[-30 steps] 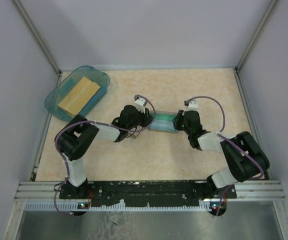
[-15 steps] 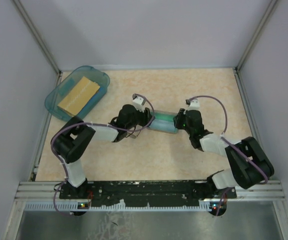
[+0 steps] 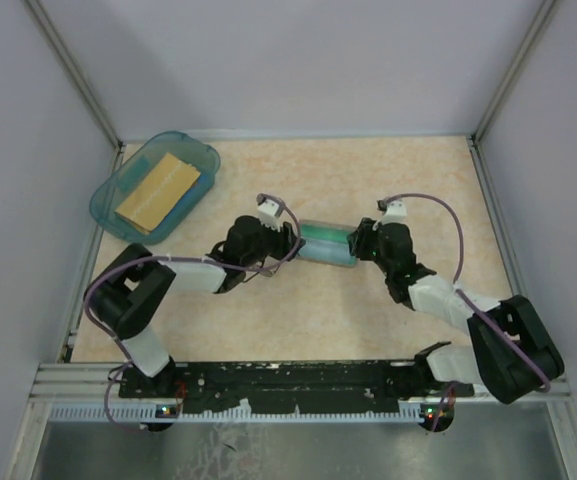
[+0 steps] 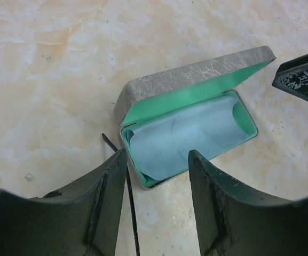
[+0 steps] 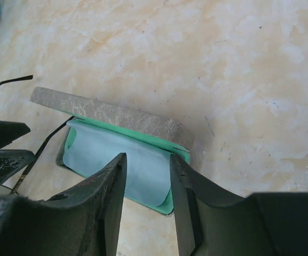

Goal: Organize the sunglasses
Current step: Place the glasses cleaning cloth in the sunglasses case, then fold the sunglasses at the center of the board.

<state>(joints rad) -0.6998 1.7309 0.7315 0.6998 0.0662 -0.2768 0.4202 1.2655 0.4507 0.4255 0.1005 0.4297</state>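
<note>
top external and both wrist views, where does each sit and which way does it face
top external: above and behind the bases, looking down on the table; the left arm and right arm meet at the open case.
left wrist: on the left arm, looking down past the left fingers into the case.
right wrist: on the right arm, facing the case's opposite end past the right fingers.
shared: both wrist views show the blue cloth inside.

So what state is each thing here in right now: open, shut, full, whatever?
Case: open, lid half raised.
Cloth: lying inside the case.
Sunglasses: only thin arms show, outside the case by its end; lenses hidden.
Left gripper: open, empty.
Right gripper: open, empty.
Tray: holds a tan block.
</note>
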